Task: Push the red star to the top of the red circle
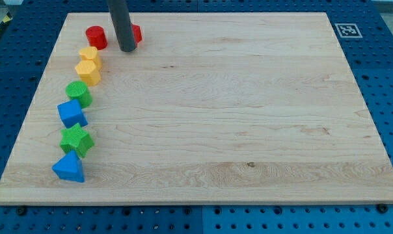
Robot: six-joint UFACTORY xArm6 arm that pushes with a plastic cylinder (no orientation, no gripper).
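Observation:
The red circle [96, 37] stands near the board's top left. The red star [136, 34] lies just to its right, mostly hidden behind my dark rod. My tip [127, 49] rests on the board between the two red blocks, touching or nearly touching the star's left side and slightly below both blocks.
A column of blocks runs down the view's left: a yellow block [88, 54], a yellow hexagon [88, 71], a green circle [79, 93], a blue block [71, 113], a green star [76, 140], a blue triangle [69, 168]. The blue surface has a marker tag [345, 30] just outside the wooden board's top right.

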